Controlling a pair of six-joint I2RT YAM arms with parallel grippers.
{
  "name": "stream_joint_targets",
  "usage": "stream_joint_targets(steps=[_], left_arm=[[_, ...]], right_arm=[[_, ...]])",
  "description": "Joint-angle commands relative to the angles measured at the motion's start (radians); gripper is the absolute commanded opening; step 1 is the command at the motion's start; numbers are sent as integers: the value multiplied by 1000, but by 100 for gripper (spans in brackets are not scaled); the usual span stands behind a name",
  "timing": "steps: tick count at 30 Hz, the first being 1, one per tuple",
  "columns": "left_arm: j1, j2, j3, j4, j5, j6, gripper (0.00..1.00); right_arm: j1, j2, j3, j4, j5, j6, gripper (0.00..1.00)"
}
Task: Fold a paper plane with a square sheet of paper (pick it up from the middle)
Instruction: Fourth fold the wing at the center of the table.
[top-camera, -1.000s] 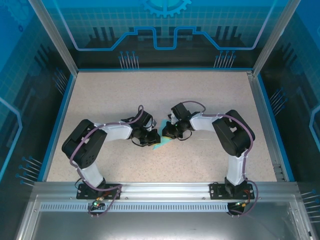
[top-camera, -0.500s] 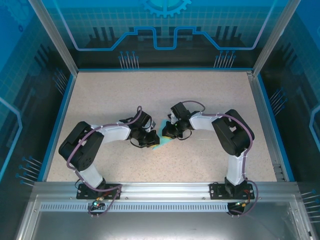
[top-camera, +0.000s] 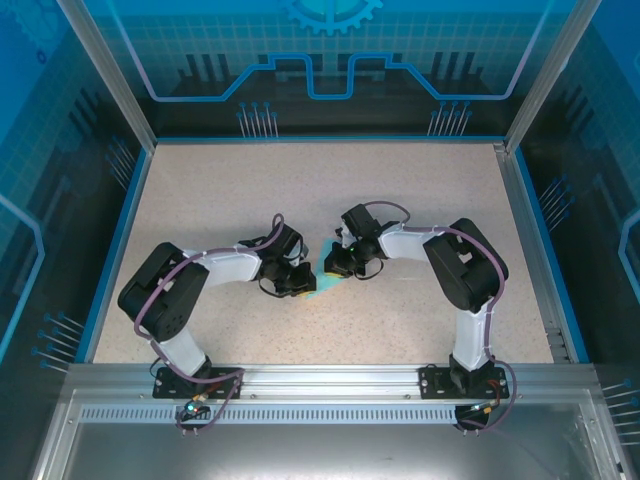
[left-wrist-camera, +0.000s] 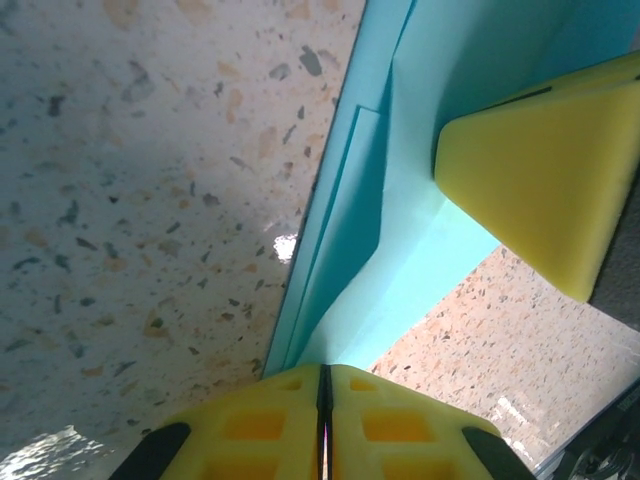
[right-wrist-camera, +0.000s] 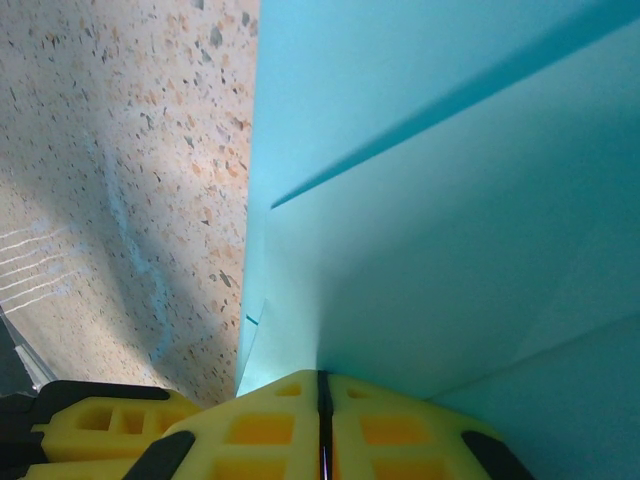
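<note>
1. Two grippers are both clamping. Your left gripper (left-wrist-camera: 324, 375) is pressing its yellow pads (left-wrist-camera: 250, 425) together on the near edge of the paper sheet (left-wrist-camera: 400, 250). Your right gripper (right-wrist-camera: 322, 380) is pinching the same sheet in the same way.
2. Since a second ago, your left arm is drawing back slightly toward its base and your right wrist is staying still. Neither grip is loosening.
3. Judging from that, you are adjusting a fold that is partly made, not lifting the sheet. The plane is looking well short of finished.
4. In the overhead view the sheet (top-camera: 319, 284) is sitting low over the middle of the table (top-camera: 400, 190), between the two wrists.
5. The paper is showing as thin, matte cyan, with overlapping layers and straight, sharp edges.
6. The pads are appearing as moulded yellow blocks with recessed pockets. The tabletop is reading as hard, speckled beige and slightly glossy, so the sheet is likely sliding easily.
</note>
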Motion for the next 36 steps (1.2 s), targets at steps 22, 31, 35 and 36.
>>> stream_joint_targets(steps=[22,31,35,36], left_arm=[[7,-42,-143,-138,-26,25,6],[10,-93,-119,-169,-9,30,5],[17,-161,-98,-142,8,19,5],[17,-179,-93,-122,13,11,5]], right_arm=[[4,109,-22,-103,111,-9,10],[2,108,-26,-105,114,-9,10],[1,101,-30,-99,109,-10,10],[0,98,-32,-95,106,-9,10]])
